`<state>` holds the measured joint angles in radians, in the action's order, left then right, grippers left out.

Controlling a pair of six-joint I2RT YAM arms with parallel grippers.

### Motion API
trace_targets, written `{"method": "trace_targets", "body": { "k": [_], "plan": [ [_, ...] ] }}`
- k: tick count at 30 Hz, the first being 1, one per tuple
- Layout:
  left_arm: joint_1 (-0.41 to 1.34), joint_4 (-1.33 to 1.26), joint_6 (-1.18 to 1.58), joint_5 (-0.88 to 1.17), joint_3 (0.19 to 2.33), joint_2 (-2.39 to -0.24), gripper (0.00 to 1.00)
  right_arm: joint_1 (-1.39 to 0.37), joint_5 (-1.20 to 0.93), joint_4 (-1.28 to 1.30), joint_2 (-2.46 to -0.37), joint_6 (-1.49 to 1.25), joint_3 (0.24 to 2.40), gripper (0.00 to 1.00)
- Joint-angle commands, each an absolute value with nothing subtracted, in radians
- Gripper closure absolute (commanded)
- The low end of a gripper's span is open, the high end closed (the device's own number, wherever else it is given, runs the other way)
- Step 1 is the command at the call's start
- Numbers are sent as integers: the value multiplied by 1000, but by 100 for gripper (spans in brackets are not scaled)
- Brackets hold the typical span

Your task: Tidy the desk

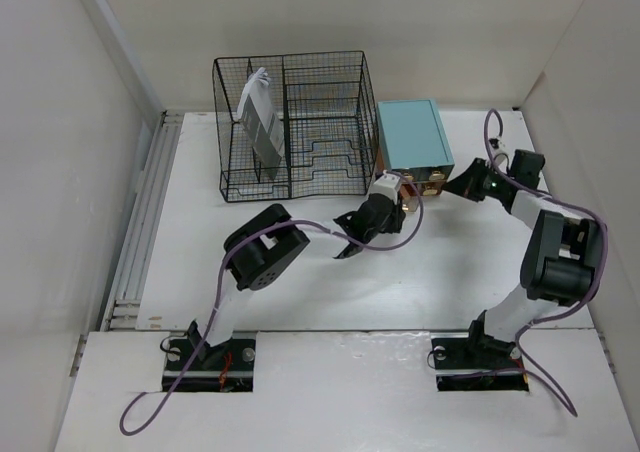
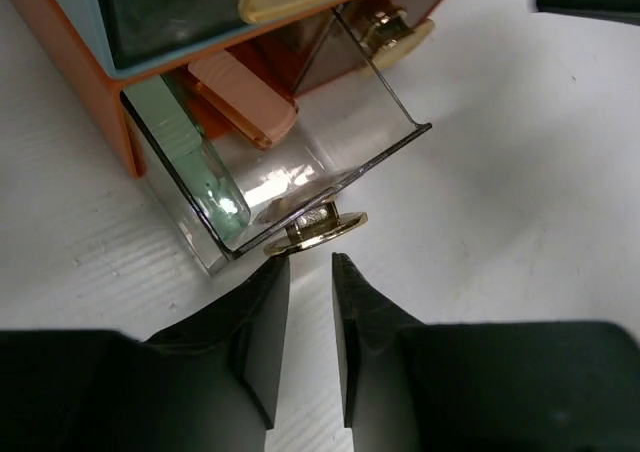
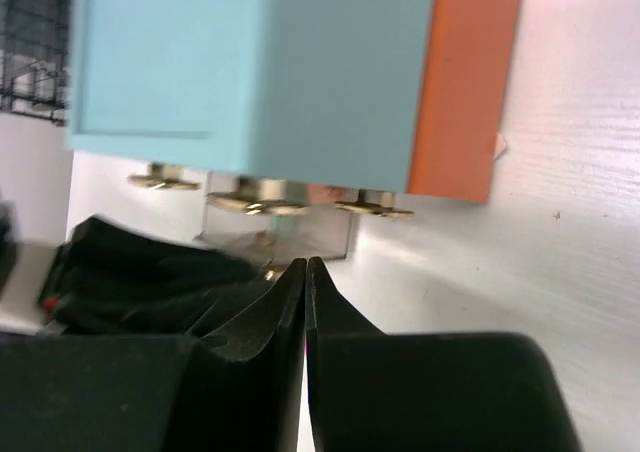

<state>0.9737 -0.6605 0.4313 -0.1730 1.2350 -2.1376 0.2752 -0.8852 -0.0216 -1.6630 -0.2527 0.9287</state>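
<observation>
The white desk (image 1: 300, 282) carries a small teal drawer box (image 1: 410, 135) with an orange base. In the left wrist view its clear lower drawer (image 2: 330, 152) is pulled out, holding a green item (image 2: 200, 167) and a pink item (image 2: 245, 107). My left gripper (image 2: 310, 264) is open by a narrow gap, empty, its tips just short of the drawer's gold knob (image 2: 318, 227). In the top view it (image 1: 398, 197) sits at the box's front. My right gripper (image 3: 305, 267) is shut and empty, just in front of the box (image 3: 250, 62); the top view shows it (image 1: 452, 188) at the box's front right corner.
A black wire-mesh organizer (image 1: 295, 127) stands at the back left with a grey and white booklet (image 1: 262, 117) upright in it. White walls enclose the desk on the left, back and right. More gold knobs (image 3: 160, 180) line the box front.
</observation>
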Motion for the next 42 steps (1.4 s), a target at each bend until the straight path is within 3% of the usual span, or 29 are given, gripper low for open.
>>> {"method": "trace_targets", "body": {
  "k": [1,6,15,42],
  "plan": [
    [974,-646,453,-264,1322,-2166,82,293,-983,72,-1597,-153,973,92],
    [974,-592,430,-354,1393,-2221,93,311,-1005,81,-1528,-118,982,92],
    [974,-583,391,-436,1465,-2273,97,330,-1063,81,-1486,-107,991,92],
    [956,-468,449,-475,1600,-2338,93,388,-1172,81,-1508,-69,1002,92]
  ]
}}
